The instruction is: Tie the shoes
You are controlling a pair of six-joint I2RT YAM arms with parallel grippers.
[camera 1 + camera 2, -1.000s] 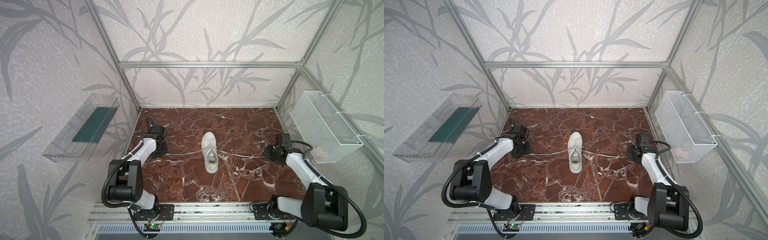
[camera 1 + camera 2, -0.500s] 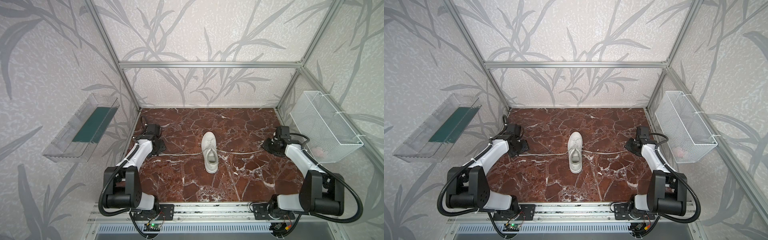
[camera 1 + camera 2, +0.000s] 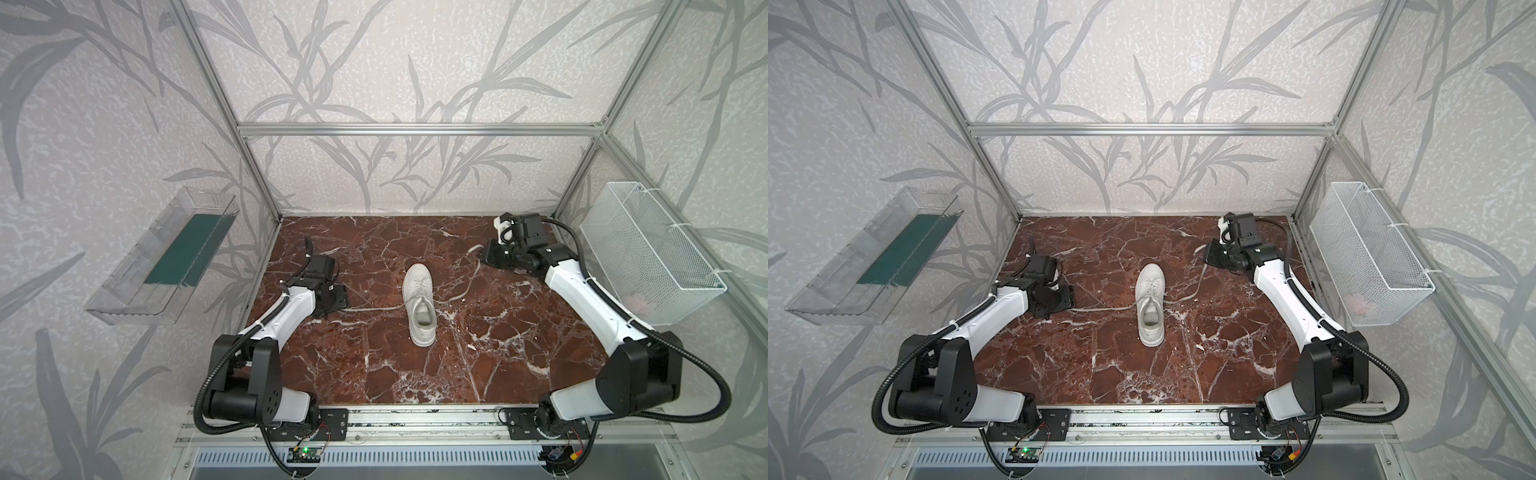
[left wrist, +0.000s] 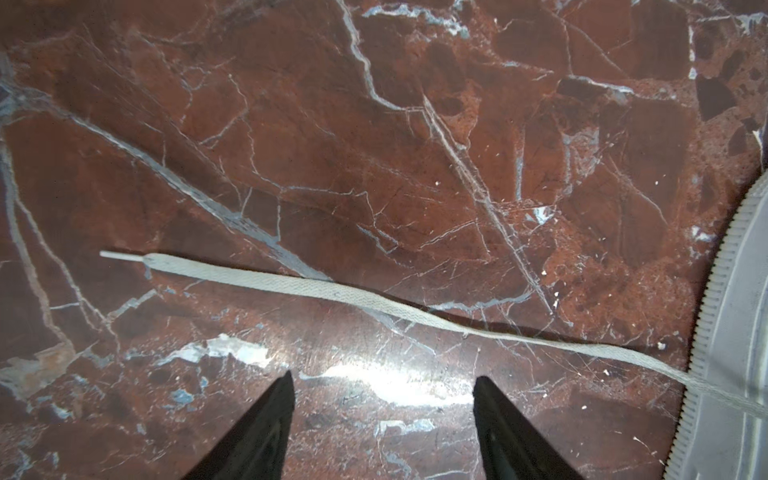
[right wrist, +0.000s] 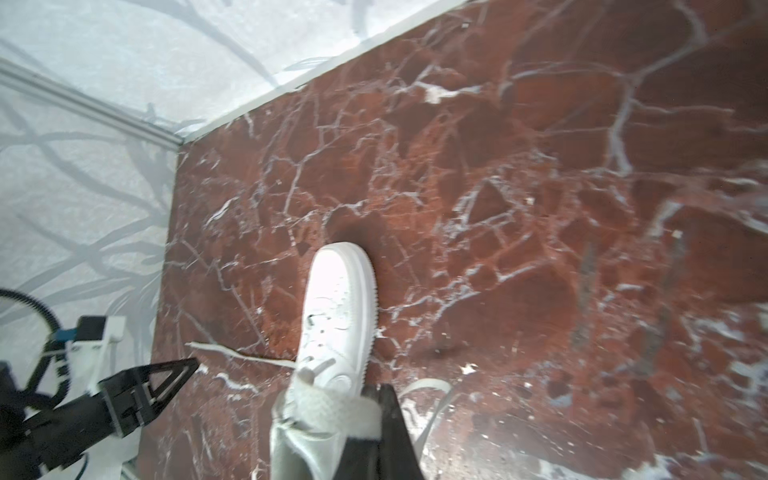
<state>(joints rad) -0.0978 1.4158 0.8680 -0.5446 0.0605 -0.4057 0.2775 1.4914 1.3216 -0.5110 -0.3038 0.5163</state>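
Over the red marble tabletop [image 3: 374,374], the left arm [image 3: 286,316] and the right arm [image 3: 582,299] reach in from the near edge, one along each side. Beyond the right edge hangs a white wire basket [image 3: 648,253]. Beyond the left edge is a clear plastic tray [image 3: 162,257] with a green base. The white shoe [image 3: 419,305] stands on its sole at the centre, toe to the far edge and heel to the near edge, as both top views show. Near the left edge the left claw [image 4: 382,378] hangs low with its fingers apart, holding nothing. Toward the far right corner the right claw [image 3: 484,257] is clamped on the right lace [image 3: 469,282], which curves slack from the shoe. The left lace [image 4: 332,291] lies flat on the marble, running from the shoe toward the left edge, just clear of the left claw's tips.
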